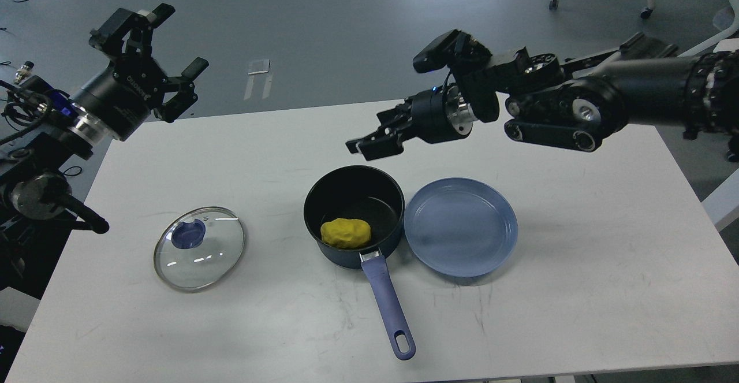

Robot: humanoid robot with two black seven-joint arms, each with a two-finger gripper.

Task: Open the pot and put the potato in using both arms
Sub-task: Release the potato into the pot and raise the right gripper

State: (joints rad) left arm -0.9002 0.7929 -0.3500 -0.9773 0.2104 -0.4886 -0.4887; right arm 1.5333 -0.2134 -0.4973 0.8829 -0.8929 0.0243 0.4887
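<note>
Right arm [664, 82] cropped at edge

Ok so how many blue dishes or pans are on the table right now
2. The pot sits mid-table, lid off, with the potato inside. The shallow plate is right beside it on the right. The glass lid lies apart to the left. Nothing seems hidden.

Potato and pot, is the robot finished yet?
Looks finished. The glass lid lies on the white table, off the dark blue saucepan; the lumpy yellow potato sits inside. The left gripper and right gripper hold nothing. Nothing seems left.
</note>
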